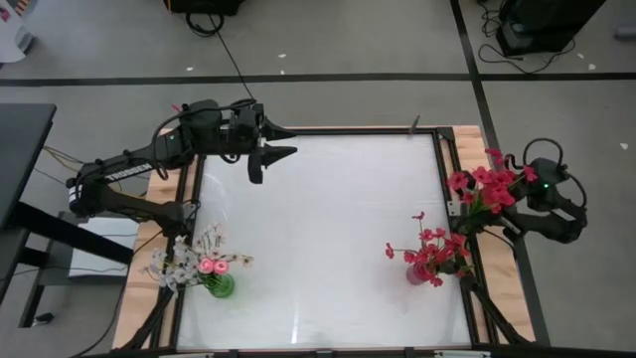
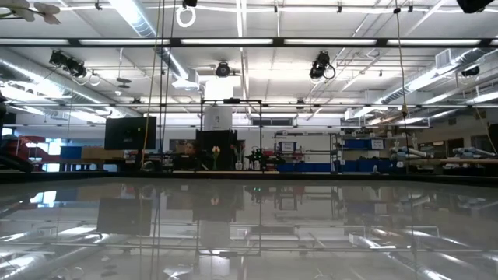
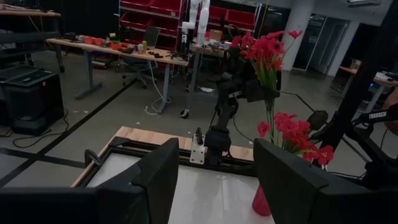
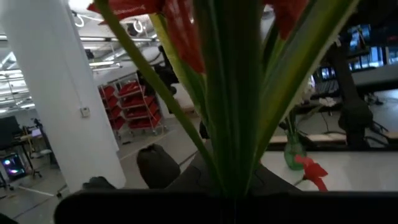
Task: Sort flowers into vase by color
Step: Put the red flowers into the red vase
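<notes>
My right gripper (image 1: 505, 211) is at the table's right edge, shut on a spray of red blossoms (image 1: 487, 184), just far of the pink-red vase (image 1: 415, 273). That vase stands on the table and holds more red flowers (image 1: 432, 254). The left wrist view shows the held spray (image 3: 266, 50) above the vase (image 3: 261, 202). At the near left corner a green vase (image 1: 221, 286) holds white sprigs (image 1: 179, 261) and pink buds (image 1: 209, 266). My left gripper (image 1: 276, 164) is open over the far left of the table and holds nothing. My right gripper (image 4: 233, 194) pinches a bundle of several green stems (image 4: 233, 149) between its two fingers. Which part of the stems' length it has is hidden by the blossoms. The spray stands roughly upright, blossoms (image 3: 258, 46) on top, lifted clear of the table.
The white table surface (image 1: 328, 219) lies bare between the two vases and the left gripper. A wooden frame (image 1: 149, 239) borders it. Cables and the arm bases sit at the left and right edges. In the low view only the glossy tabletop (image 2: 249, 233), the room behind and some white blossoms at the top left show.
</notes>
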Controlling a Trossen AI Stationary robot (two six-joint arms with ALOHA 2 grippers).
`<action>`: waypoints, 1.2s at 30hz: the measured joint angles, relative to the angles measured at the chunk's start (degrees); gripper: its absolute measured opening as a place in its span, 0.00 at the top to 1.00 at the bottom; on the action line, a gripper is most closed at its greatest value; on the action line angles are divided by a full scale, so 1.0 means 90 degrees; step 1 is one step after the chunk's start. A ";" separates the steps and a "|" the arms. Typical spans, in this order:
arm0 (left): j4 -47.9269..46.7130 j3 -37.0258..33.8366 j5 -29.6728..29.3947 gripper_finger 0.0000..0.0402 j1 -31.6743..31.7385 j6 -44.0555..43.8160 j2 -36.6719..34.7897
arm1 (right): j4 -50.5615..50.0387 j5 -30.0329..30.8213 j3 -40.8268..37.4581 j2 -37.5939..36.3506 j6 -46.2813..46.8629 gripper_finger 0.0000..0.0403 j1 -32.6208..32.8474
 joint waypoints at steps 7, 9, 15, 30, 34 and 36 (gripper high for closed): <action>-0.0002 0.0000 0.0000 0.47 0.0000 0.0000 -0.0001 | -0.0001 -0.0127 -0.0001 0.0331 -0.0303 0.97 0.0000; 0.0001 0.0000 0.0000 0.47 0.0000 0.0000 0.0000 | -0.0006 -0.0321 -0.0001 0.0435 -0.0345 0.97 0.0000; -0.0001 0.0000 0.0000 0.47 0.0000 0.0000 -0.0001 | -0.0175 -0.0504 -0.0001 0.0647 -0.0800 0.97 0.0000; -0.0001 0.0000 0.0000 0.47 0.0001 0.0000 -0.0002 | -0.0490 -0.0380 -0.0001 0.1247 -0.1627 0.97 0.0230; 0.0001 0.0000 -0.0002 0.47 0.0002 0.0000 0.0000 | -0.0544 0.0216 -0.0037 0.1382 -0.1814 0.97 0.0280; 0.0001 0.0000 0.0000 0.47 0.0002 0.0000 -0.0002 | -0.0434 0.0441 -0.0102 0.1429 -0.1835 0.97 0.0296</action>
